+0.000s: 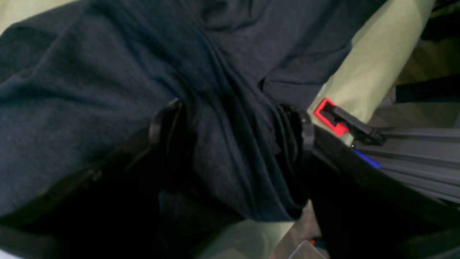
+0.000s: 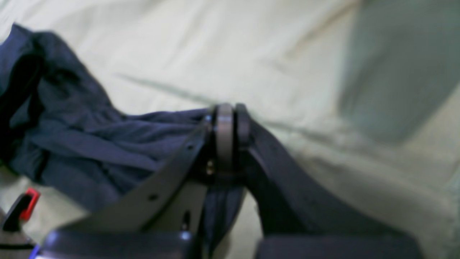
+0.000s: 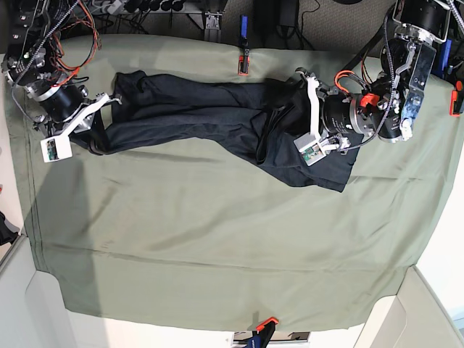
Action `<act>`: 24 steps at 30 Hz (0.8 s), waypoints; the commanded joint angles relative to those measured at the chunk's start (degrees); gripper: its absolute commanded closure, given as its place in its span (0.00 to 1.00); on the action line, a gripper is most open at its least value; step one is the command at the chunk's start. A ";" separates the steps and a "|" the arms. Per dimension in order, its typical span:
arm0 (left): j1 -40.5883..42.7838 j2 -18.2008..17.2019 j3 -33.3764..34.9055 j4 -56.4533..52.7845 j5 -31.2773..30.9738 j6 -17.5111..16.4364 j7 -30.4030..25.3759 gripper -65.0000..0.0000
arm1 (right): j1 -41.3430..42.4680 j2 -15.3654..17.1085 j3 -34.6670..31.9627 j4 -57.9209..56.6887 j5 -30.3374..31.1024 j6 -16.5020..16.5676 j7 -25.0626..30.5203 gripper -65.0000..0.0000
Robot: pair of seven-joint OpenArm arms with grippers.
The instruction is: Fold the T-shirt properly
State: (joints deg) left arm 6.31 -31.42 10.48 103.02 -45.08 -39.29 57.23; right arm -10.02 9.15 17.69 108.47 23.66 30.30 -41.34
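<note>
The T-shirt (image 3: 203,109) is a dark charcoal garment stretched out in loose folds along the far part of the olive-green cloth (image 3: 217,232). My right gripper (image 2: 226,118) is at the shirt's left end in the base view. Its fingers are pressed together, with a gathered edge of the T-shirt (image 2: 90,144) running into them. My left gripper (image 1: 233,126) is over the shirt's right end. Its fingers (image 1: 165,122) stand wide apart, and a bunched ridge of the T-shirt (image 1: 90,90) lies between them.
Red clamps (image 3: 243,65) (image 3: 455,98) hold the cloth at the back and right edges, and an orange one (image 3: 264,322) holds the near edge. A red clamp (image 1: 329,117) sits close beside my left gripper. Cables (image 3: 72,29) crowd the back left.
</note>
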 commanded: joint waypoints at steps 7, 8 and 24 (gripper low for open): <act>-0.70 -0.70 -0.44 0.98 -1.01 -0.71 -0.85 0.38 | 8.52 0.35 0.17 -12.76 0.92 -0.07 1.55 1.00; -0.70 -0.70 -0.44 0.98 -0.98 -0.71 -0.85 0.38 | 9.77 0.33 0.17 -15.04 1.29 -0.07 1.66 1.00; -0.39 -1.33 -1.55 2.19 -4.02 -0.71 0.04 0.39 | 19.02 0.35 0.17 -24.65 2.27 -1.62 3.93 0.58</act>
State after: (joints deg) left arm 6.50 -31.92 9.52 104.05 -47.90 -39.29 58.04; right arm 7.92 9.02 17.69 82.87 24.97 28.67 -38.61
